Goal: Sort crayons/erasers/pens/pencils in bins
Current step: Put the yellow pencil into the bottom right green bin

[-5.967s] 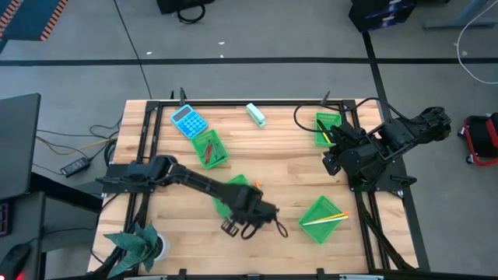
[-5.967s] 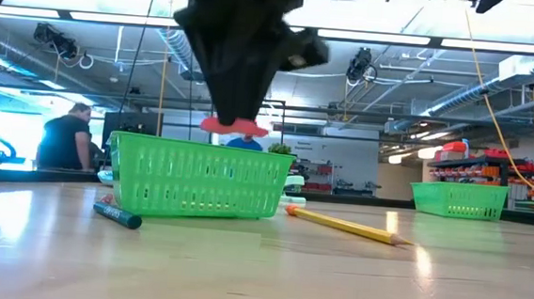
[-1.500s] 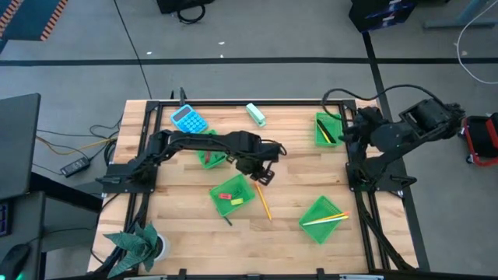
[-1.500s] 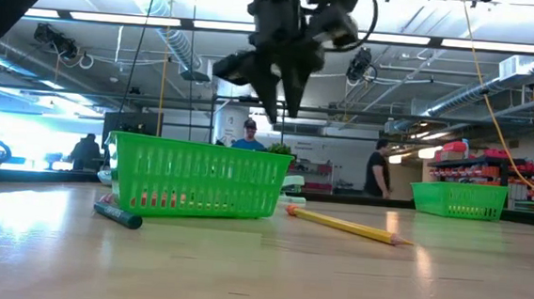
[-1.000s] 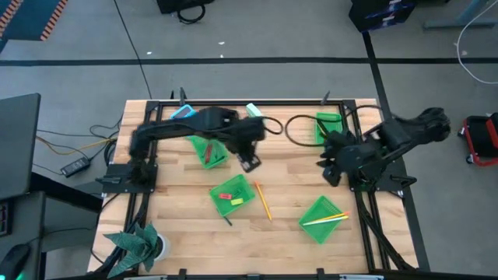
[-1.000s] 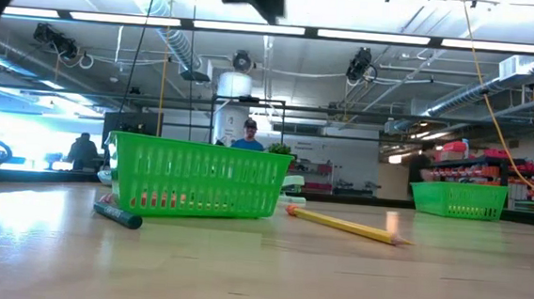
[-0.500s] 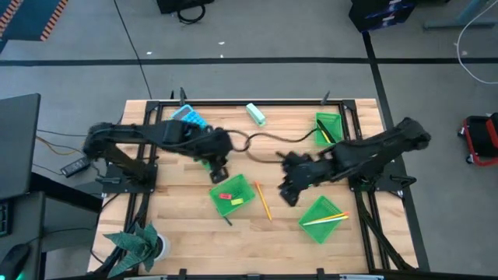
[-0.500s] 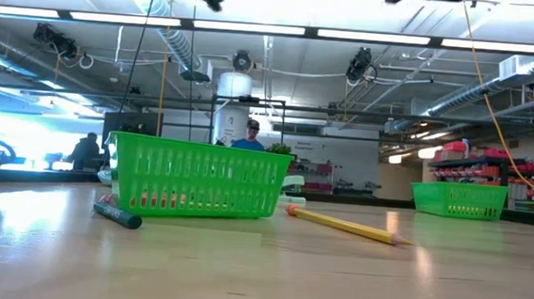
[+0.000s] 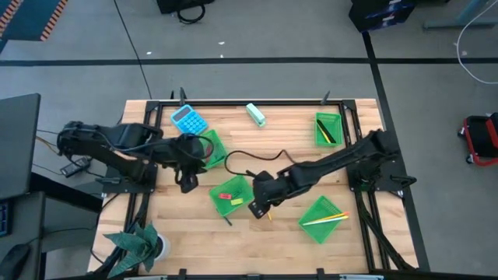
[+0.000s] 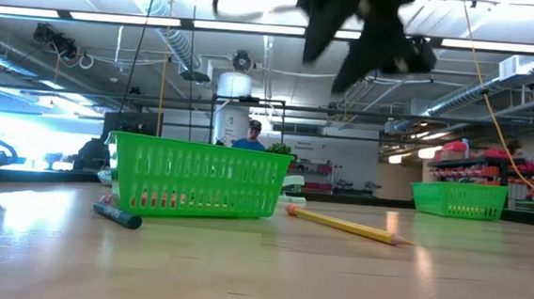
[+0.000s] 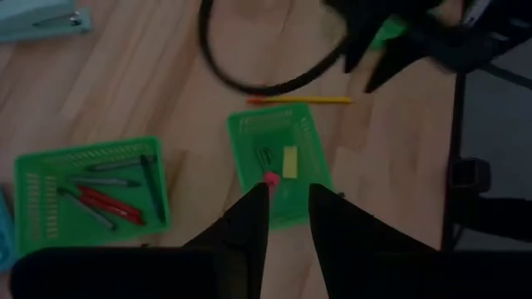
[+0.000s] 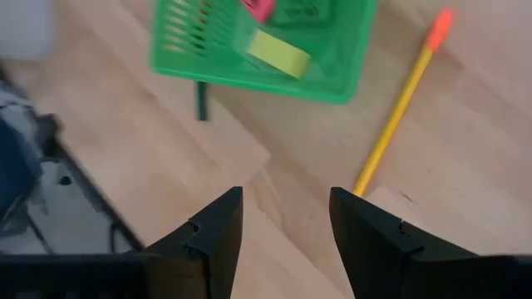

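Both arms have moved since the earlier frame: the left tool [image 9: 185, 184], narrowly open and empty, has pulled back beside the crayon bin [image 9: 208, 148]. The middle bin [image 9: 233, 194] holds erasers. Over its right edge the right tool [image 9: 257, 208] hovers open; the loose pencil [image 9: 263, 201] lies on the surface nearest it, off to one side of its fingers.

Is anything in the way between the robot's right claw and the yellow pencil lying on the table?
Nothing visible is. The right gripper hangs open well above the table, and the yellow pencil lies bare on the wood right beside it. The bin with erasers sits to one side, not between them.
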